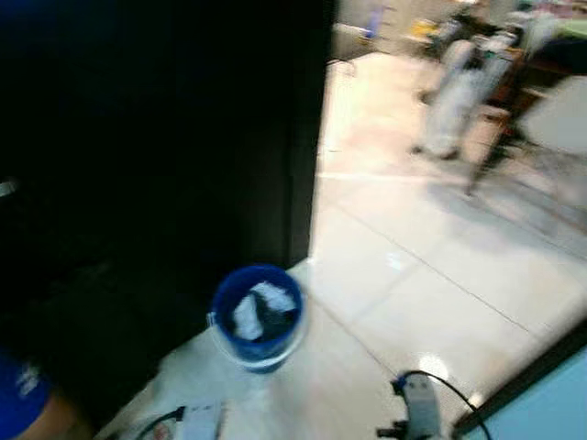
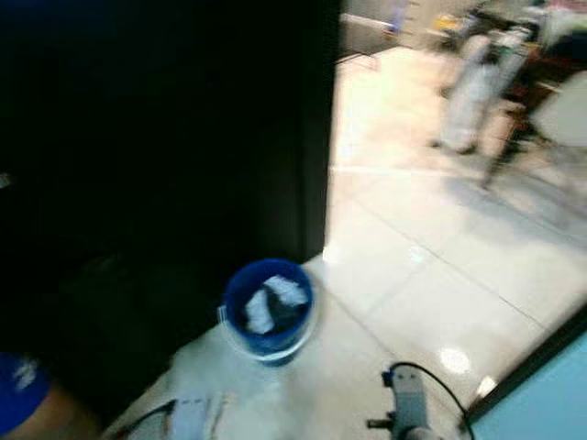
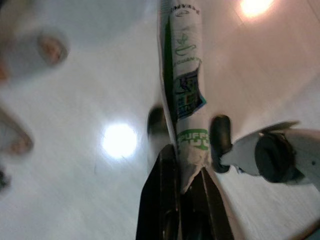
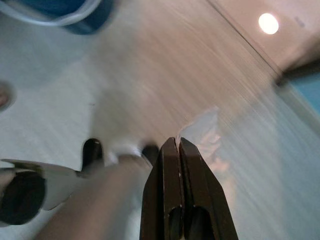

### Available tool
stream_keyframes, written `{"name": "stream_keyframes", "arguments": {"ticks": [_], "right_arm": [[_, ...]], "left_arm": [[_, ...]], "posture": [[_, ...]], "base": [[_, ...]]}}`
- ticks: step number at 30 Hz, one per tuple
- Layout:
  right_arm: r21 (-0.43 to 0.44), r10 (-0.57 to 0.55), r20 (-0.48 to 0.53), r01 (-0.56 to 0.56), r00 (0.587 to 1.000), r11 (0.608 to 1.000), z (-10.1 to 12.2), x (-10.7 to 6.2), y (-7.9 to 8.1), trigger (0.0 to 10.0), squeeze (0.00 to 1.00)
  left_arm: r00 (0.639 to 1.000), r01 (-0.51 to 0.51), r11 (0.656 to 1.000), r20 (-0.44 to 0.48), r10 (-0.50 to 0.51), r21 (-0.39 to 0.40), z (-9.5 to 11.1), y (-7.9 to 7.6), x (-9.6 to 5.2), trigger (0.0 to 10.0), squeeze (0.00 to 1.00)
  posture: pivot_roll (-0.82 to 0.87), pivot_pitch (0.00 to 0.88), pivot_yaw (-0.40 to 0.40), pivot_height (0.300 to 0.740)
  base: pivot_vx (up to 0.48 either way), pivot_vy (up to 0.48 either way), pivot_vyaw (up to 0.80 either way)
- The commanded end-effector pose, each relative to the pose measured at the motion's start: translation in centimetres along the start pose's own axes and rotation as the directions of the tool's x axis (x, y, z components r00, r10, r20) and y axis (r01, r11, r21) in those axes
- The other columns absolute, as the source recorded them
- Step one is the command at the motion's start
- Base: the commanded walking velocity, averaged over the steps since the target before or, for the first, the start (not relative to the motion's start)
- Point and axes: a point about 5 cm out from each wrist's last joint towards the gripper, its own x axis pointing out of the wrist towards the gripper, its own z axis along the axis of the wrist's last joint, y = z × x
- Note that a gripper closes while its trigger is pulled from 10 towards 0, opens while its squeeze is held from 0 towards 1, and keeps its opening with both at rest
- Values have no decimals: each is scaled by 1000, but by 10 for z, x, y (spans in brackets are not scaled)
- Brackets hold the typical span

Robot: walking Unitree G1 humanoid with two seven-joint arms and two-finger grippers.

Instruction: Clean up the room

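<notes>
A blue bucket (image 1: 258,313) with crumpled white and dark rubbish inside stands on the pale tiled floor, beside a dark wall. My left gripper (image 3: 186,172) is shut on a flattened white paper wrapper (image 3: 182,85) with green print, held above the floor. The left arm also sits low in the left eye view, as a white housing short of the bucket. My right gripper (image 4: 176,145) is shut on a small whitish scrap of wrapper, hanging over the floor with the bucket's rim (image 4: 55,12) ahead. The right arm (image 1: 420,411) is to the bucket's right.
A tall dark wall or cabinet (image 1: 156,137) stands on the left. A person's blue sleeve (image 1: 18,390) is at the lower left. Farther back, a white humanoid robot (image 1: 454,92) stands near chairs (image 1: 555,115). A light-blue surface (image 1: 541,403) borders the lower right.
</notes>
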Motion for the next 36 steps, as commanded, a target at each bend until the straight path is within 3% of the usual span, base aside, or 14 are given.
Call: {"name": "stream_keyframes", "arguments": {"ticks": [1,5,13,16,18,19,20,25,26,27,32,36], "right_arm": [[9,-26,-25,26,999,1000,-7,-2,-8,10000,0],[9,-31,-28,31,999,999,-7,-2,-7,10000,0],[8,-37,-40,38,999,999,-9,-2,-7,10000,0],[4,-37,-51,37,998,999,-10,-2,-7,10000,0],[5,-37,-52,38,998,999,-10,-2,-7,10000,0],[9,-42,-47,43,998,999,-10,-2,-7,10000,0],[9,-42,-47,43,998,999,-10,-2,-7,10000,0],[-2,-46,-36,46,998,999,-7,-2,-7,10000,0],[-2,-46,-36,46,998,999,-7,-2,-7,10000,0],[-7,-48,-33,48,998,999,-6,-2,-7,10000,0],[-19,-58,-21,58,998,998,-1,-1,-10,10000,0],[-45,-68,43,70,997,997,21,1,-13,10000,0]], "left_arm": [[999,0,1000,36,1,-22,6,17,-3,10000,0],[998,15,1000,54,-15,-1,16,18,-2,10000,0],[996,61,998,57,-63,28,17,20,-3,10000,0],[989,128,986,55,-135,105,20,3,0,10000,0],[989,132,986,57,-138,103,21,-2,1,10000,0],[985,155,983,64,-162,96,24,-16,3,10000,0],[985,155,983,64,-162,96,24,-16,3,10000,0],[959,271,960,61,-275,71,31,-39,5,10000,0],[959,271,960,61,-275,71,31,-39,5,10000,0],[941,332,940,46,-336,73,30,-45,5,10000,0],[927,373,922,-4,-375,101,25,-49,4,10000,0],[917,398,917,-38,-396,37,16,-50,3,10000,0]], "posture": [[-31,76,25,740],[-33,76,27,740],[-37,78,27,740],[-36,81,25,740],[-36,82,25,740],[-37,82,25,740],[-37,82,25,740],[-39,87,22,740],[-39,87,22,740],[-40,89,21,740],[-46,93,21,740],[-56,99,19,740]], "base": [[480,0,0],[480,0,0],[480,0,0],[480,0,-775],[480,0,-769],[480,0,-763],[480,0,-763],[154,0,0],[0,0,0],[0,0,0],[0,0,0],[0,0,0]]}}
